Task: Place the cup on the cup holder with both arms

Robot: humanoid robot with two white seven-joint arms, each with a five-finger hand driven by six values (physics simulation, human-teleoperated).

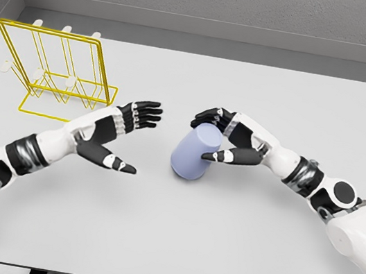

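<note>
A pale lavender cup [193, 153] stands tilted on the white table near the middle. My right hand [217, 137] wraps it from the right: fingers [209, 117] curl over its top edge and the thumb [225, 157] presses its side. My left hand [130, 135] hovers to the cup's left, fingers spread, thumb pointing toward the cup, a short gap away and holding nothing. The yellow wire cup holder [53, 73] with white-tipped pegs stands at the far left of the table.
The white table [174, 234] fills the view, with a grey wall behind its far edge. The cup holder's base frame [32, 112] lies just behind my left forearm.
</note>
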